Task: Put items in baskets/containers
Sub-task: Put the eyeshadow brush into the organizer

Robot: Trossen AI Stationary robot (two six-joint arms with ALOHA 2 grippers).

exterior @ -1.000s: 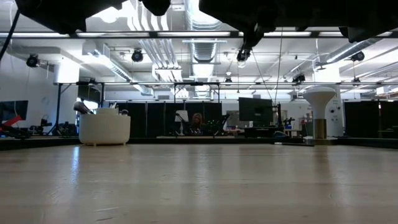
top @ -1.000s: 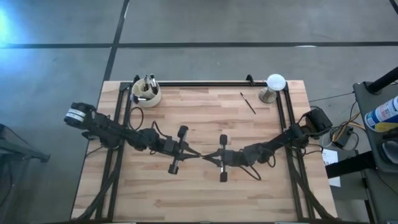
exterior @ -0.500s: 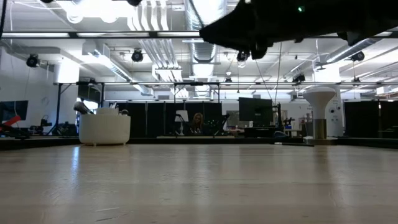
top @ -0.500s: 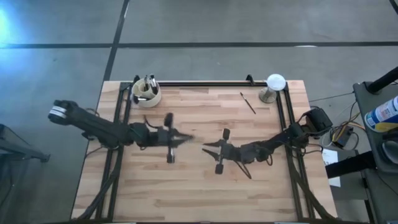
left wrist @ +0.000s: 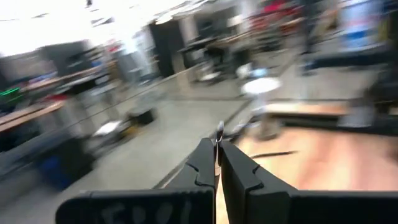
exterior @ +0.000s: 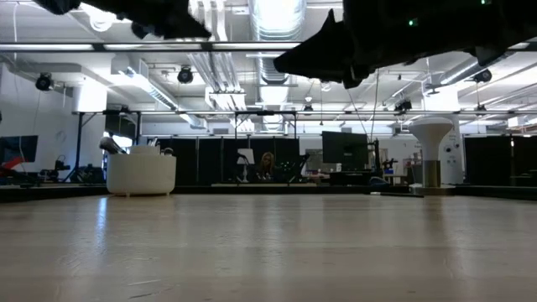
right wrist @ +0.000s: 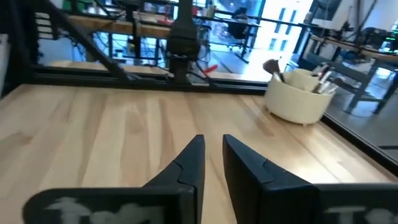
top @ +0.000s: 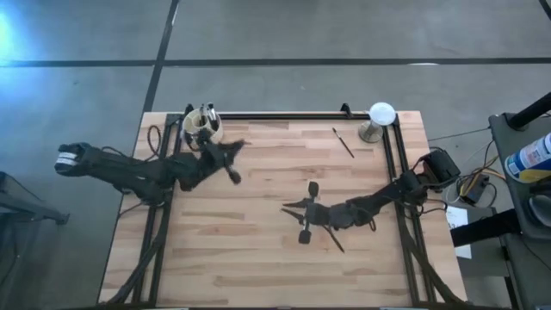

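Observation:
The cream cup [top: 203,127] stands at the table's far left corner with several brushes upright in it; it also shows in the low view [exterior: 141,172] and the right wrist view [right wrist: 298,96]. One dark brush [top: 343,142] lies flat near the far right. My left gripper [top: 244,144] hovers just right of the cup, shut on a thin brush. My right gripper [top: 286,208] hangs over the table's middle, slightly open [right wrist: 212,142] and holding nothing. My left gripper pinches a thin brush between its two shut fingers [left wrist: 205,158]. Only a short end of the brush [left wrist: 219,129] shows past the fingertips. It is lifted clear of the table. The rest of the brush is hidden by the fingers.
A white dome on a metal stand [top: 379,116] sits at the far right corner, close to the lying brush. A black rail [top: 284,114] runs along the far edge and down both sides. Bare wood lies between the arms and toward the near edge.
The two grippers were tip to tip over the table's middle and have parted. My left gripper has swung toward the far left, up to the cup, turning as it went. My right gripper has stayed near the middle.

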